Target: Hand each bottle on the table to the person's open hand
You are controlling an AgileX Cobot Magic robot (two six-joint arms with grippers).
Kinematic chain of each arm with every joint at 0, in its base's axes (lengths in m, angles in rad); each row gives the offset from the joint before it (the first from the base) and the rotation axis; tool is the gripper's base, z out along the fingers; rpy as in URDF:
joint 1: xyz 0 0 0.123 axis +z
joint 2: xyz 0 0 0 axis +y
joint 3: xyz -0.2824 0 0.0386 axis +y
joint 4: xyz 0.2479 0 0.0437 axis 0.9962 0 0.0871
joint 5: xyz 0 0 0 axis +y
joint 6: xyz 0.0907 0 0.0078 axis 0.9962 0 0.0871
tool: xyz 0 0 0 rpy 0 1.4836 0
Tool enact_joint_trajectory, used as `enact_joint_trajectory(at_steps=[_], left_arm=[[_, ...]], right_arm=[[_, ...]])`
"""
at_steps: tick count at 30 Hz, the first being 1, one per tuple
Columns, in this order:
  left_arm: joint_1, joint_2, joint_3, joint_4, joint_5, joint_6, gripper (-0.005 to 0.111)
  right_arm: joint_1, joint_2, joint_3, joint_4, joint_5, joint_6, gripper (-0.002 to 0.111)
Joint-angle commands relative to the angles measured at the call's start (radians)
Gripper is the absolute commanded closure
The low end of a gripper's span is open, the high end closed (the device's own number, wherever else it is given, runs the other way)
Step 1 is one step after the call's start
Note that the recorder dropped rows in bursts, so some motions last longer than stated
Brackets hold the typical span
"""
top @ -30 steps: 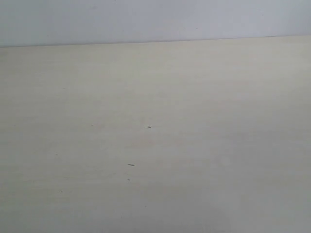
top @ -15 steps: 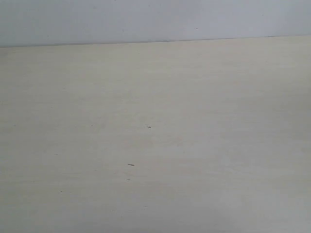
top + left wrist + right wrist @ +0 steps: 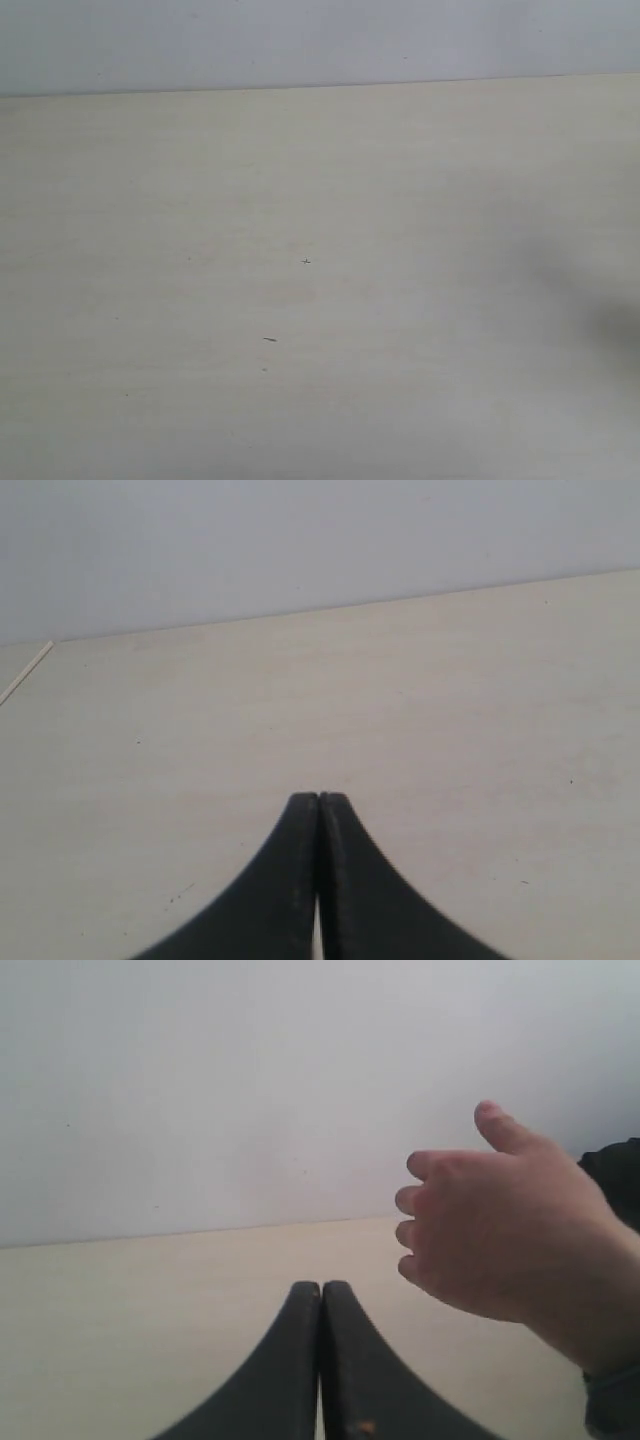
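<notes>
No bottles show in any view. The table (image 3: 320,300) is a pale beige surface with a few tiny dark specks. My left gripper (image 3: 319,798) is shut with nothing in it, hovering over the bare table (image 3: 420,680). My right gripper (image 3: 321,1285) is also shut and holds nothing. In the right wrist view, the person's hand (image 3: 500,1230) hangs above the table just beyond and to one side of the fingertips, apart from them. Its fingers are half curled, its thumb is raised, and a black sleeve (image 3: 615,1175) sits behind it. Neither gripper appears in the exterior view.
A plain pale wall (image 3: 320,40) rises behind the table's far edge. A table corner edge (image 3: 25,673) shows in the left wrist view. A soft dark shadow (image 3: 600,310) lies on the table at the right of the exterior view.
A blurry shadow has spread onto the table at the right edge of the exterior view. Nothing else there differs.
</notes>
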Motion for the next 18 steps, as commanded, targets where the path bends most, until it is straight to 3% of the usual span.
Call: enact_joint_trajectory(at_steps=[1, 15, 18], left_arm=[[0.003, -0.006, -0.001, -0.003, -0.004, -0.003, 0.106], [0.003, -0.006, -0.001, -0.003, -0.004, -0.003, 0.106], [0.003, -0.006, -0.001, -0.003, -0.004, -0.003, 0.106]], right_arm=[[-0.004, -0.005, 0.005, 0.005, -0.010, 0.040, 0.108], [-0.004, -0.005, 0.005, 0.001, 0.034, 0.036, 0.108], [-0.004, -0.005, 0.005, 0.105, -0.018, 0.141, 0.108]])
